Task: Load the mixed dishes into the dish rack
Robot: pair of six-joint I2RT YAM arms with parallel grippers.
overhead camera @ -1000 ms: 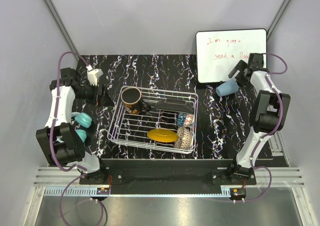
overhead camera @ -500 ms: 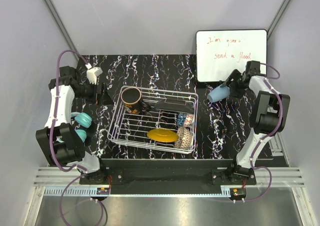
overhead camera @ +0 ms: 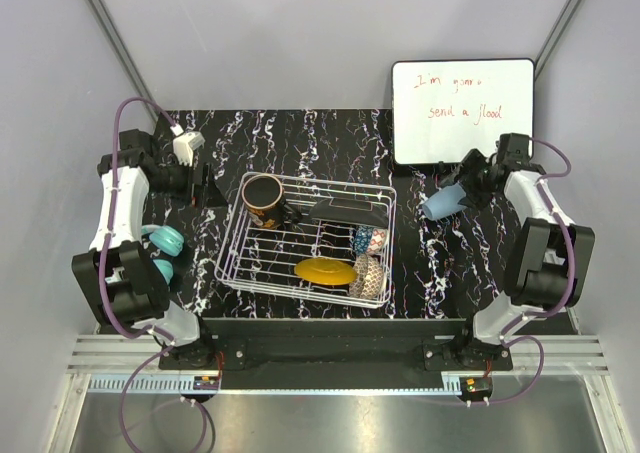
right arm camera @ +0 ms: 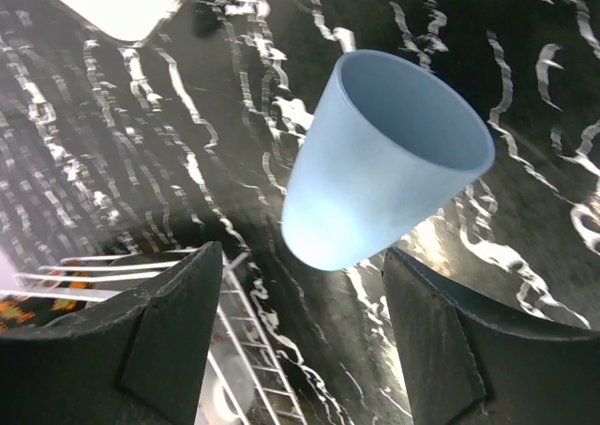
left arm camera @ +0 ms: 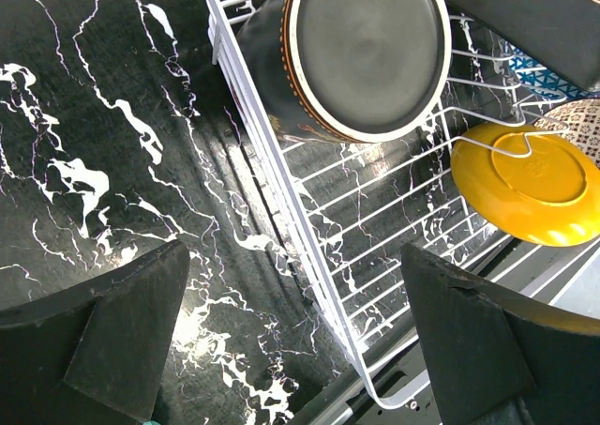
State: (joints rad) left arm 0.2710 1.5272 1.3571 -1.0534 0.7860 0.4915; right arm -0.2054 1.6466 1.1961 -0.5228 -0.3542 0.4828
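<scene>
Since a second ago the right gripper [right arm camera: 302, 249] has swung off the whiteboard [overhead camera: 462, 108] and pulled nearer to us, and the cup [right arm camera: 384, 153] came along with it. It's now just off the rack's [overhead camera: 318, 177] far right corner, not over it yet. Nothing else has budged.

Grip first: the cup sits between the two fingers with its base end down among them. We honestly can't tell if they've actually bitten. In the wrist view one finger looks to touch the wall, and on the other side a sliver of table [overhead camera: 300, 133] shows through.

The left gripper [left arm camera: 295, 256] is spread wide with nothing in it, hanging just outside the rack's left wall, next to the mug [overhead camera: 263, 198].

What worries us:
- The cup's wall is smooth and tapered, so if the pinch is loose or lopsided it could squirt out or roll on the way over.
- It's tilted, so a low pass could clip the rack's raised right side.
- The right end of the rack already has the bowls [overhead camera: 370, 241], with the plate [overhead camera: 325, 270] beside them, so a careless drop lands on crockery.

The cup itself is plain pale blue with no handle and a matte look. It's empty, the mouth is wider than the base, and it lies tilted with the base toward the rack and the mouth away.
</scene>
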